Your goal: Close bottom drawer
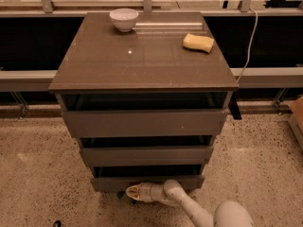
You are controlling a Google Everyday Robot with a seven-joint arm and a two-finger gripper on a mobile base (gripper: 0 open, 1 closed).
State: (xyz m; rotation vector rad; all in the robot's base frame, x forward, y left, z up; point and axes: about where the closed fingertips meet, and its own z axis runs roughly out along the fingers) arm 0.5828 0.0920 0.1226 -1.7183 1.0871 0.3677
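Note:
The bottom drawer is the narrowest of three grey-brown drawers, lowest in the cabinet. Its flat face sticks out only a little, with a thin dark gap above it. My gripper is low by the floor, right against the lower left part of that drawer face, at the end of the white arm coming from the bottom right. The top drawer and the middle drawer also stand slightly out.
A white bowl and a yellow sponge sit on the cabinet top. A white cable hangs at the right. A brown box edge is at the far right. Speckled floor surrounds the cabinet.

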